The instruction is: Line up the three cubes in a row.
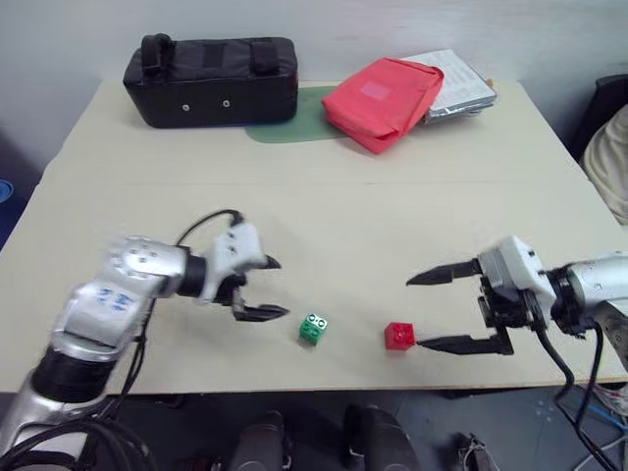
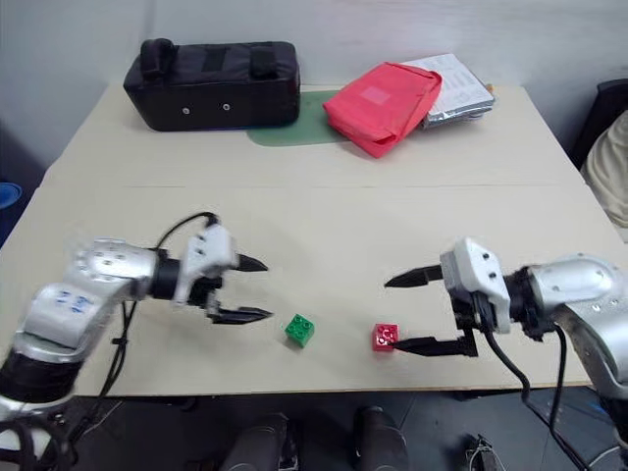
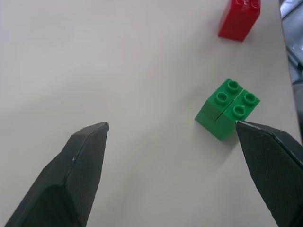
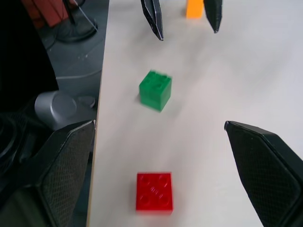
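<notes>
Hovering wide open by the counter's (image 1: 324,235) near edge, both tools — left (image 1: 263,287), right (image 1: 439,310) — hold nothing; the orange cube (image 4: 194,8) looks next to join green (image 1: 313,329) and red (image 1: 398,336).

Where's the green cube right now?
In the head views the green cube sits on the table near its front edge, between the open left hand and the red cube, untouched.

The orange-yellow cube (image 4: 194,8) is cut off by the picture's edge, partly hidden between the left gripper's fingers (image 4: 152,18). The silver packet (image 1: 459,86) at the table's far edge lies half hidden under the red pouch (image 1: 385,100).
</notes>
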Available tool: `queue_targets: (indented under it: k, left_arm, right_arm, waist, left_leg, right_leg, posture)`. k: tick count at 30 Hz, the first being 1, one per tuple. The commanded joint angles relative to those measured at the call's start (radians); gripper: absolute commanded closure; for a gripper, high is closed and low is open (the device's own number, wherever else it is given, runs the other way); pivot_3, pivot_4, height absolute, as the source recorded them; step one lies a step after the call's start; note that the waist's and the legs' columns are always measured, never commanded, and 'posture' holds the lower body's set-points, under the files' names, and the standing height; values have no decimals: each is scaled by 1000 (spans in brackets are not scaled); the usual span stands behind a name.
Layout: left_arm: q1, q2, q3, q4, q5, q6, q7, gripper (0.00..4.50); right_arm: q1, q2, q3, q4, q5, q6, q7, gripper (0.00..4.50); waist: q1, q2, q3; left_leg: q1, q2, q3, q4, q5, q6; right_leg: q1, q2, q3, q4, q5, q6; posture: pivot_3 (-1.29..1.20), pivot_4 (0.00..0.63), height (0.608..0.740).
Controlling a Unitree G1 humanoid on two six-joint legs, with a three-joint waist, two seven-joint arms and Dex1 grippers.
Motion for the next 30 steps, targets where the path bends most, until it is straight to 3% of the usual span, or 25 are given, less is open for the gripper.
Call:
queue_targets:
  k: [1, 4, 7, 13, 16, 19, 30]
  left_arm:
    - [127, 78, 255, -65, -126, 60, -51, 19]
    - [336, 122, 450, -125, -158, 18, -117, 19]
    - [425, 126, 510, -171, -189, -31, -130, 19]
    - [197, 129, 189, -72, -150, -242, -193, 19]
    - [22, 84, -53, 29, -89, -337, -304, 19]
    - [-97, 19, -216, 124, -49, -407, -394, 19]
    - [-223, -137, -395, 323, 102, -665, -406, 19]
  right_arm:
    - [-53, 15, 13, 49, 13, 3, 25, 0]
    - [-88, 29, 49, 95, -17, -24, 58, 0]
    - [-107, 36, 67, 122, -33, -39, 82, 0]
    - [-87, 21, 73, 90, -47, -47, 105, 0]
    - [-23, -7, 30, 20, -22, -11, 84, 0]
    - [63, -31, -34, -74, 7, 32, 42, 0]
    - [231, -37, -192, -248, 93, 123, -92, 0]
  waist:
    - [-9, 0, 0]
    - [-12, 0, 0]
    - [-2, 0, 0]
    - [21, 0, 0]
    - [18, 1, 0]
    - [15, 2, -1]
    - [19, 1, 0]
  left_leg:
    - [0, 0, -1, -1, 0, 0]
    - [0, 0, -2, -2, 0, -1]
    - [0, 0, -2, -2, -1, -1]
    - [0, -2, -6, 1, -1, -2]
    - [0, -2, -5, 0, -2, -2]
    - [-1, -1, -3, 0, -1, -2]
    - [-1, 0, -1, 3, -2, 0]
  right_leg:
    - [0, 0, -1, 0, 0, 0]
    - [1, 0, -1, 0, 0, -1]
    - [1, -1, -2, -2, 0, -1]
    - [3, -3, -2, -2, 0, -1]
    - [3, -2, -3, -2, 0, -1]
    - [3, 1, -4, 0, 0, -1]
    - [1, 2, -1, 0, 0, -1]
  posture:
    - [0, 150, 740]
    - [0, 150, 740]
    - [0, 150, 740]
    - [0, 150, 740]
    - [0, 150, 740]
    - [0, 150, 740]
    - [0, 150, 740]
